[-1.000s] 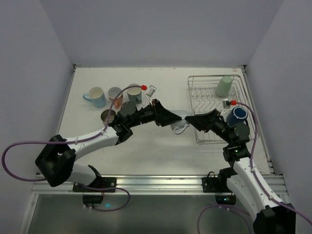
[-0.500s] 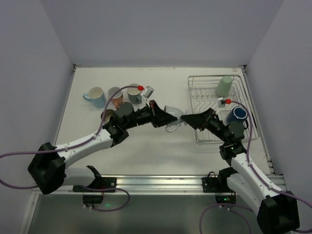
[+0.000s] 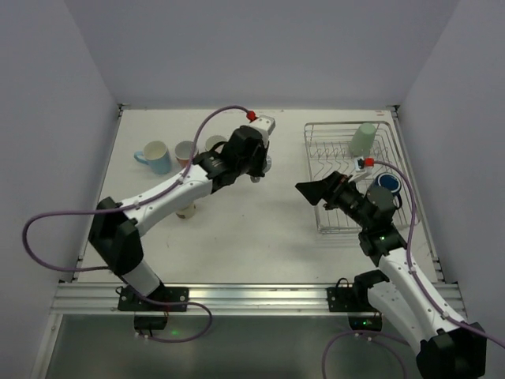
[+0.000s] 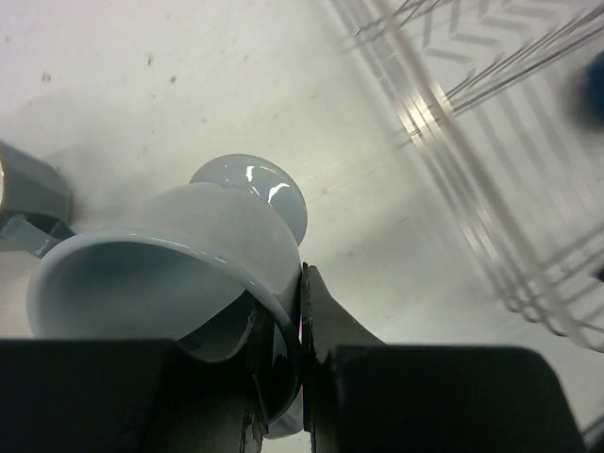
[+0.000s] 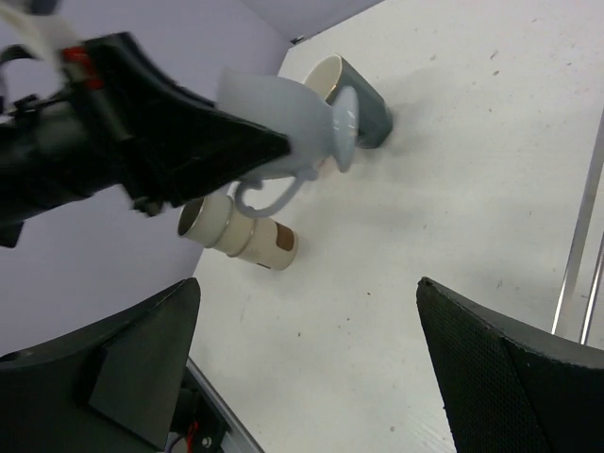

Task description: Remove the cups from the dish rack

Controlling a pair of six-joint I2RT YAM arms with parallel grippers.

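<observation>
So from up top, my left jaws are way out over the far middle of the table (image 3: 260, 229), clamped on the rim of a pale blue mug (image 4: 217, 226), one finger inside the mouth and one outside. The mug is tipped on its side with the handle hanging down, left of the dish rack (image 3: 335, 150) and not touching it. My right jaws are spread wide with nothing between them, sitting by the rack's near left corner and pointing left toward the mug. Near the held mug there's a grey-teal mug (image 5: 363, 109) on the table, and closer in, under the left arm, a cream mug (image 5: 236, 231) with brown at its bottom end stands upright. Further left, a light blue mug (image 3: 155, 156) and a salmon pink mug (image 3: 186, 151) stand upright side by side. In the rack I can make out a pale green cup (image 3: 364, 139) at the far right and a dark blue cup (image 3: 387, 183) nearer, beside the right arm.
</observation>
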